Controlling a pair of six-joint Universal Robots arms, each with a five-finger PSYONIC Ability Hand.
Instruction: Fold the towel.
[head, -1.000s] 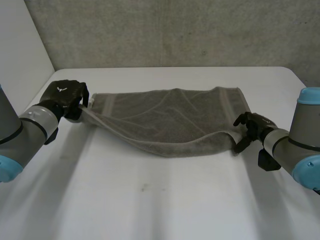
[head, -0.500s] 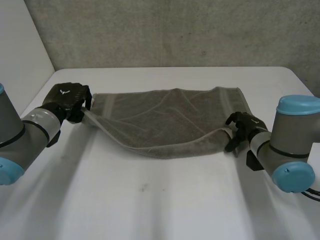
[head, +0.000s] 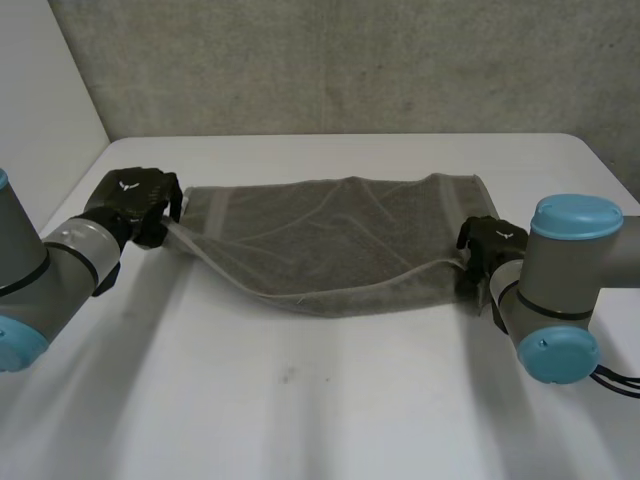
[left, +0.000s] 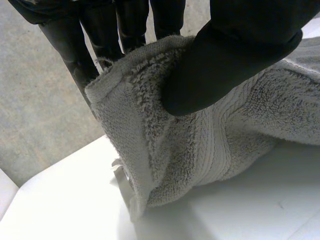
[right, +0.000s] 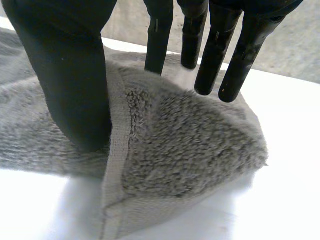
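Pinches the near left corner of the towel in the left robot hand, over the left side of the tabletop. Presses the thumb into the pile with the fingers behind the cloth, so clamped on that corner, with the hem and a fold of cloth hanging below the grip

Between the hands, leaves the far edge lying flat toward the back of the tabletop and holds the near edge up at the left end. Lets it sag in the middle, down to the tabletop or close to it; hard to tell which

Reaches for the near right corner with the right robot hand, just beside the towel's right end. Sets the thumb down on the hem band, with straight fingers on the other side of the bunched cloth. Not yet closed on the towel there, judging by the gap between thumb and fingers

Looks like the first fold in hand: near left corner gripped and raised, the right one still being grasped, not yet carried over. Calls next for closing the right hand on its corner, then moving both hands together toward the far edge, level and at one pace, high enough to clear the sagging middle. Then for laying near corners onto far corners before letting go. Worth keeping the span taut, since slack in the middle could drag or bunch and leave a crooked fold. Worth watching the right hand too, still open, close to the hem
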